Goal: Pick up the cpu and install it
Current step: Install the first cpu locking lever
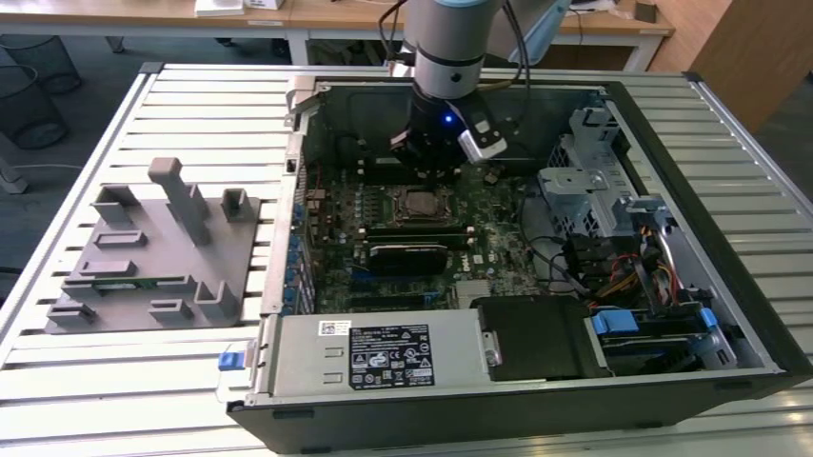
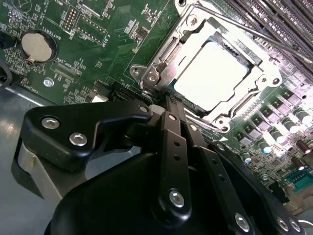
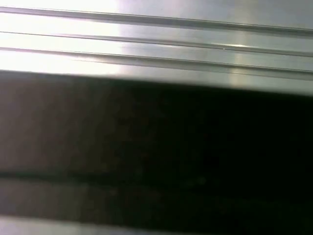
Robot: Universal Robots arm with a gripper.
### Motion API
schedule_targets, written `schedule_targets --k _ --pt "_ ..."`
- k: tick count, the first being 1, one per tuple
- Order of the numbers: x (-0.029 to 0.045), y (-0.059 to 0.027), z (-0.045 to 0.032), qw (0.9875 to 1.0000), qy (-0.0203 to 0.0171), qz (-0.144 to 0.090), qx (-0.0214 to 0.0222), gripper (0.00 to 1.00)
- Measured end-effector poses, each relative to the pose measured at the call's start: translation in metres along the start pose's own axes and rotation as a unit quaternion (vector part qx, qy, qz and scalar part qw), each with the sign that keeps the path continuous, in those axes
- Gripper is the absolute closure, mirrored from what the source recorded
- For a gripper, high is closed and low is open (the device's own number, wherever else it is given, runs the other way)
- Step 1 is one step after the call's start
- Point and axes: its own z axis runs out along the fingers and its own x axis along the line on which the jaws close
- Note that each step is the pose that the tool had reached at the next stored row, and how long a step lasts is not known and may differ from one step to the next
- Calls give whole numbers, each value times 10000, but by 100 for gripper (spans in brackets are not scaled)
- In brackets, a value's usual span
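The flat silver-grey square cpu (image 2: 211, 73) lies seated in its metal socket frame (image 2: 161, 61); the black gripper (image 2: 168, 105), seemingly closed and empty, should lift straight, avoiding the frame.

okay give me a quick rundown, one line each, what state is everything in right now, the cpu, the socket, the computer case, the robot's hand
cpu: seated flat in the socket, silver top showing.
socket frame: around the cpu; whether it is latched, cannot tell.
computer case: lying on its side, side panel off, motherboard exposed.
hand: inside the case, just above the socket; holds nothing that shows.
grey fixture: on the table beside the case.
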Motion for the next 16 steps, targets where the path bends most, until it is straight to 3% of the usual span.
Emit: schedule_targets --k 3,6,9,16 --pt "-9 -4 -8 10000 31 0 8 89" --pt "-13 5 -59 10000 20 -1 -21 89" --pt "-10 4 -128 10000 26 0 -21 89" --pt "-12 4 -114 10000 30 0 2 89"
